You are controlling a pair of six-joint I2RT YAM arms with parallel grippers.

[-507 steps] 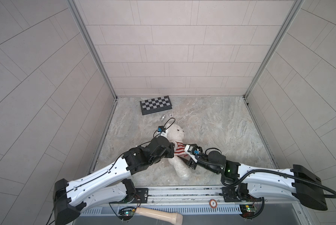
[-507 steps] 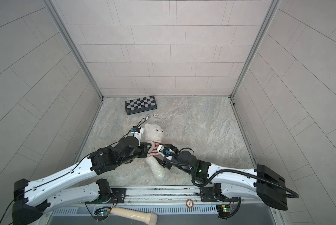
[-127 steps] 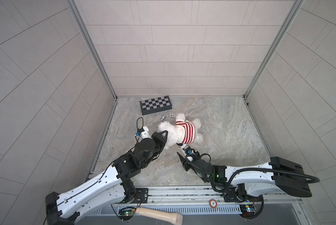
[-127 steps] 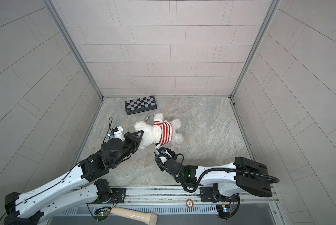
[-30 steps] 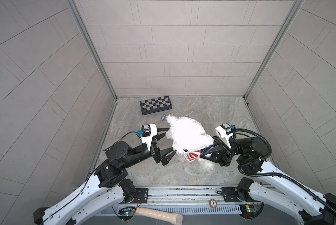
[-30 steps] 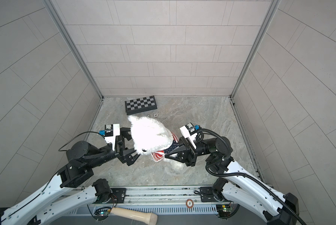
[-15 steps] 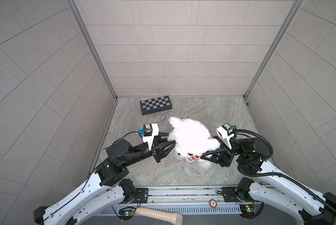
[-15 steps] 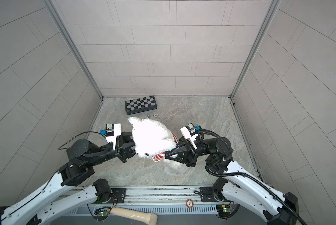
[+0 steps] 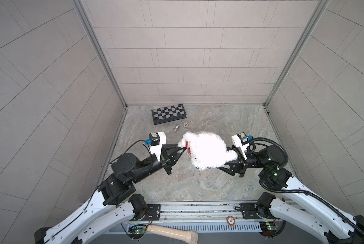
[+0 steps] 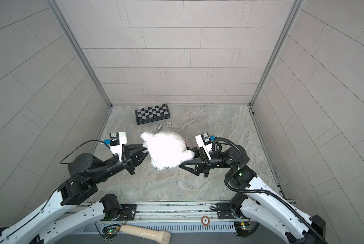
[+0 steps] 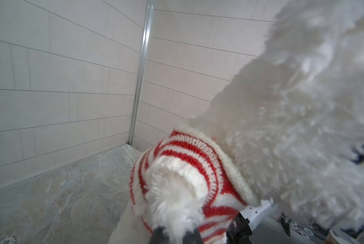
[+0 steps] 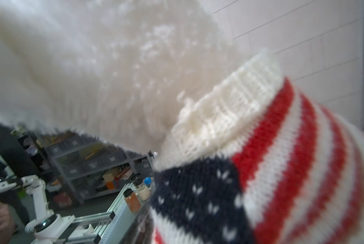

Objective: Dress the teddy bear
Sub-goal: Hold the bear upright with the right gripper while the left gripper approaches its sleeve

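The teddy bear [image 9: 206,152] [image 10: 164,151], fluffy and white, hangs above the floor between my two grippers. It wears a red-and-white striped sweater [image 11: 189,156] with a navy patch [image 12: 198,190]. My left gripper [image 9: 184,149] [image 11: 175,234] is shut on the furry paw that sticks out of a sleeve. My right gripper [image 9: 226,160] [image 10: 186,158] sits at the bear's other side with its jaws apart and the other paw lying between them. The right wrist view is filled by sweater and fur, so its jaws are hidden there.
A folded chessboard [image 9: 169,113] lies at the back, with two small metal pieces [image 9: 176,127] [image 9: 185,125] just in front of it. Tiled walls close in three sides. The arm rail [image 9: 198,209] runs along the front, with a wooden handle [image 9: 172,232] below it.
My left gripper stood open beside the bear and has shut on its paw. The right gripper's jaws, apart a second ago, are still apart. The bear has shifted slightly.
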